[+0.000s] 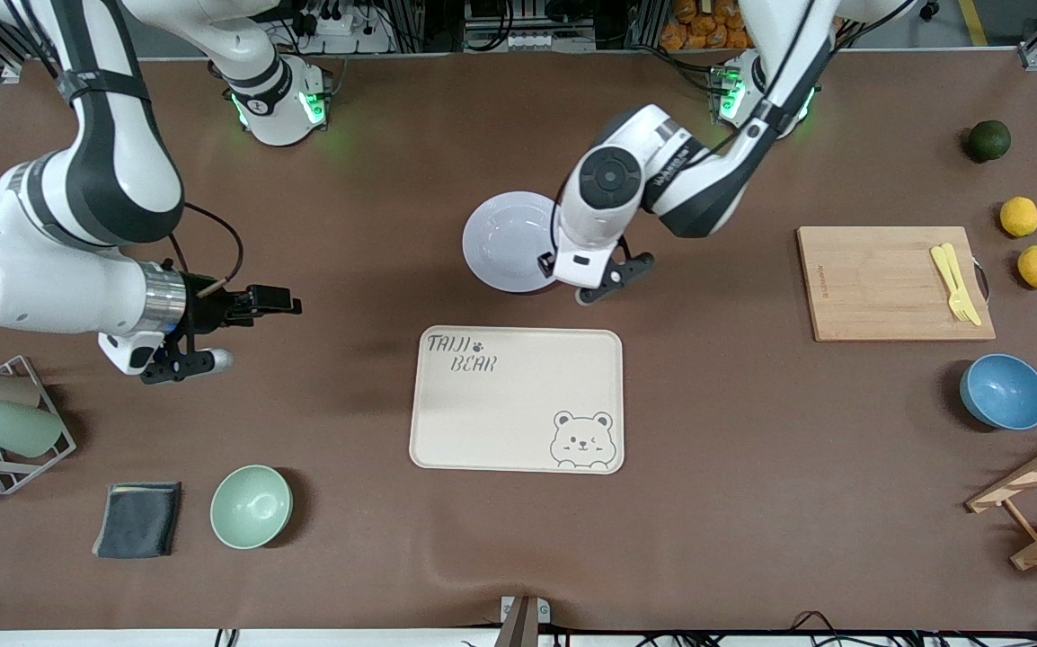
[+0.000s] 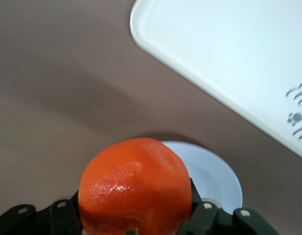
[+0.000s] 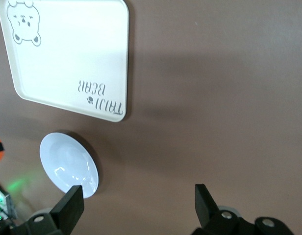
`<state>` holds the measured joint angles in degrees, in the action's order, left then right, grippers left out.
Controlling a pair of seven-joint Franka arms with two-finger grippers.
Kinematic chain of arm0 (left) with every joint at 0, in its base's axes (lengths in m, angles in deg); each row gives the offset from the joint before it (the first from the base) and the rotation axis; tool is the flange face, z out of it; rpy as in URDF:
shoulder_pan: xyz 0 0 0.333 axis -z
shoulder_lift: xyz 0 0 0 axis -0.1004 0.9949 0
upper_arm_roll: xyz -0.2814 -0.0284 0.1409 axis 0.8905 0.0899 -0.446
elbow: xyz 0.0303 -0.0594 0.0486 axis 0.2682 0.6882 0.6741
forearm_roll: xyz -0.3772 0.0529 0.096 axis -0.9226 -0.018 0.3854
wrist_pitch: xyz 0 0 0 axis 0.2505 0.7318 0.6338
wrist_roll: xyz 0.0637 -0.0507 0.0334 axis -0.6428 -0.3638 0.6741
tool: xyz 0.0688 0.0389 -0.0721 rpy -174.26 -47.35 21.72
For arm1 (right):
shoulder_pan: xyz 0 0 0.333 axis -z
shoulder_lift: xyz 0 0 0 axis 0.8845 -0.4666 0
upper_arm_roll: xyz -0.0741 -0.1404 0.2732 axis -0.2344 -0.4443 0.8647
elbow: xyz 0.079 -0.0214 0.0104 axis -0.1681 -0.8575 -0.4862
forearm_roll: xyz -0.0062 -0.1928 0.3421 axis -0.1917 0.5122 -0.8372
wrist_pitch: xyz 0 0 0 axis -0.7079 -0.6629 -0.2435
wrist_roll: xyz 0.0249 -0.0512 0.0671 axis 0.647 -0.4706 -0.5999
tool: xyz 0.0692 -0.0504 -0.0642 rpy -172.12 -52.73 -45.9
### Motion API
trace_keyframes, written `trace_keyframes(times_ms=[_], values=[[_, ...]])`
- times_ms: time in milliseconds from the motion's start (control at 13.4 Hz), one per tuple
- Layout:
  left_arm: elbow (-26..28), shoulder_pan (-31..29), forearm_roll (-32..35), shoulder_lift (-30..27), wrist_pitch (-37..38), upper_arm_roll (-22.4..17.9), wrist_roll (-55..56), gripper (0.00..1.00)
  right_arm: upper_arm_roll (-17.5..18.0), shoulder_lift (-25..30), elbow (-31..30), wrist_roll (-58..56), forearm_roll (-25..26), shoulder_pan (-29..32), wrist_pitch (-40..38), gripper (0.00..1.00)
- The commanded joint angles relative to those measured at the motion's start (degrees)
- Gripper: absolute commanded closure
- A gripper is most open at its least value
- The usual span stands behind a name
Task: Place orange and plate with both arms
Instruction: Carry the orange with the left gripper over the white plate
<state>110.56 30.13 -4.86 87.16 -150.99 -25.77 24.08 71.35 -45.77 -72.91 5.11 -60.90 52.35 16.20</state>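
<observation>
Over plate (image 1: 505, 241) edge, L gripper (image 2: 136, 223) clamps orange (image 2: 135, 186); tray (image 1: 517, 398) at plate's 6 o'clock. R gripper (image 3: 138, 205) waits, jaws wide, empty. Next: lower, release orange.

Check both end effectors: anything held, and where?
Left end effector is shut on the orange, fingers at its sides, over the plate. Right end effector is open, holding nothing.

- I am working in a robot lab: two white arms (image 1: 78, 180) bolted to a brown-covered table (image 1: 752, 503).
- Cables and power strips (image 1: 339, 27) line the table's edge.
- Kitchen props, a tray (image 1: 518, 400) and bowls (image 1: 1004, 392), are laid out as test pieces.
</observation>
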Motion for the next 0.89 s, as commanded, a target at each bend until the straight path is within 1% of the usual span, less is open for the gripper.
trace_keyframes(times_ms=[0, 149, 224, 447, 596, 820], values=[[0.5, 3.5, -1.1, 1.0, -0.5, -0.4, 4.8, 0.99, 0.3, -1.4, 0.7, -0.8, -1.8, 1.6, -2.9, 0.0], [2.8, 5.3, -1.0, 1.0, -3.3, -0.4, 7.8, 0.98, 0.3, -1.6, 0.3, -0.8, -1.8, 1.9, -4.8, 0.0], [2.8, 5.8, -1.1, 1.7, -5.0, -0.4, 9.8, 0.96, 0.3, -1.6, -0.2, -0.9, -1.9, 2.4, -5.6, 0.0], [2.6, 10.3, -0.1, 5.4, -8.7, -0.7, 15.2, 0.96, 0.4, -1.8, -3.7, -1.0, -2.0, 2.4, -6.6, 0.0], [2.6, 11.6, 1.2, 7.3, -11.0, -0.7, 16.9, 0.96, 0.3, -1.1, -6.8, -1.3, -5.0, 2.4, -6.6, 0.0], [2.4, 12.1, 3.1, 8.7, -12.4, -0.7, 17.4, 0.96, 0.4, -0.5, -9.2, -1.3, -5.9, 2.3, -6.5, 0.0]])
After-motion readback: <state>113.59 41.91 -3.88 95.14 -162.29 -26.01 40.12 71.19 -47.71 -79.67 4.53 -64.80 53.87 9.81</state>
